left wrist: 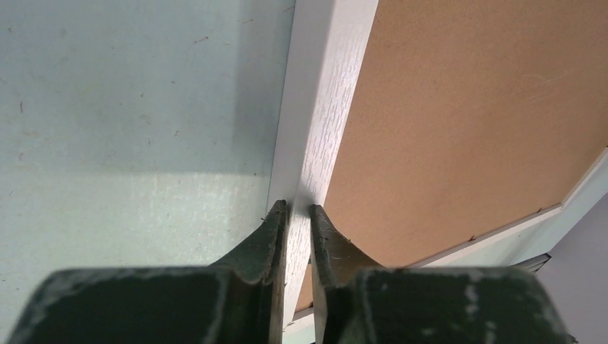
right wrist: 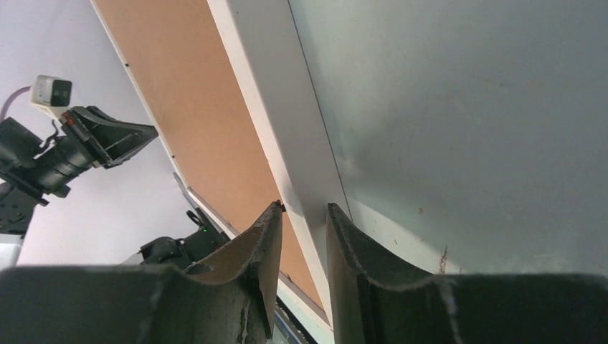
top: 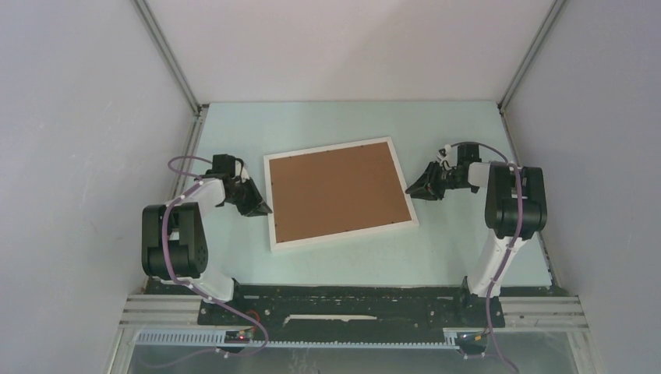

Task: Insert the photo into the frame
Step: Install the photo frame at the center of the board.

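The frame [top: 343, 234] lies back side up in the middle of the table, a brown backing board [top: 339, 191] filling it. The photo is hidden. My left gripper [top: 266, 210] is low at the frame's left side. In the left wrist view its jaws [left wrist: 298, 208] press on both sides of the white rim [left wrist: 323, 107], shut on it. My right gripper [top: 411, 188] is at the frame's right side. In the right wrist view its jaws [right wrist: 305, 208] straddle the rim [right wrist: 279, 122] with a little slack, still open.
The pale green table [top: 343, 117] is walled in by grey panels on the left, back and right. Both arm bases stand at the near edge. The left arm [right wrist: 93, 143] shows across the board in the right wrist view.
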Tool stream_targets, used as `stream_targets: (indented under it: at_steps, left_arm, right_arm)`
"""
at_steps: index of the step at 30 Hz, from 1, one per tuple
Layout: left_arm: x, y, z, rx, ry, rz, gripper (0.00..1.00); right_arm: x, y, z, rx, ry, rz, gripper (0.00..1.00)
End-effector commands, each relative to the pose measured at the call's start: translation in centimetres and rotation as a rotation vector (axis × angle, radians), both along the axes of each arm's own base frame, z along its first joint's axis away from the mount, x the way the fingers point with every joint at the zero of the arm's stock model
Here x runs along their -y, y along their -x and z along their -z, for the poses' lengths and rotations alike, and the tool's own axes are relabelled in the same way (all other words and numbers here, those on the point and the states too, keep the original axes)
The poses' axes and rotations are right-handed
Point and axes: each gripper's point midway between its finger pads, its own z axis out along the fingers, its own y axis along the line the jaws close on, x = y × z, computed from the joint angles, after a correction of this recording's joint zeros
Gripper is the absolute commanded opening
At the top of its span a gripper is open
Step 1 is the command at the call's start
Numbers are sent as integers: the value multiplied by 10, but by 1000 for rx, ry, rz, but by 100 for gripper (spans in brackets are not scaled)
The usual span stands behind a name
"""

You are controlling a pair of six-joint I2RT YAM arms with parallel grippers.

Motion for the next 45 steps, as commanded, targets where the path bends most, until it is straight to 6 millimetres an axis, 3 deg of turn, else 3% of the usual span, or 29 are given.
stream_targets:
  at_steps: [1, 8, 22, 26, 35, 40, 45]
  left_arm:
    - [-2, -5, -3, 26, -10, 19, 15]
    - [-2, -6, -4, 30, -12, 14, 12]
    - [-1, -6, -6, 37, -3, 13, 10]
    - [0, -6, -6, 38, 0, 15, 9]
    - [3, -5, -7, 44, 5, 22, 8]
    - [4, -4, -7, 44, 7, 22, 7]
    - [6, -3, -7, 44, 13, 28, 7]
  right_arm:
    - [-9, 5, -2, -7, 33, -54, 36]
    - [-4, 3, -2, -17, 29, -33, 35]
    - [-21, 11, 9, -89, 89, -95, 35]
    - [-35, 15, 9, -87, 104, -134, 36]
    - [-51, 37, 14, -119, 248, -215, 39]
    - [-51, 46, 15, -106, 352, -224, 41]
    - [-44, 53, 28, -126, 479, -228, 42]
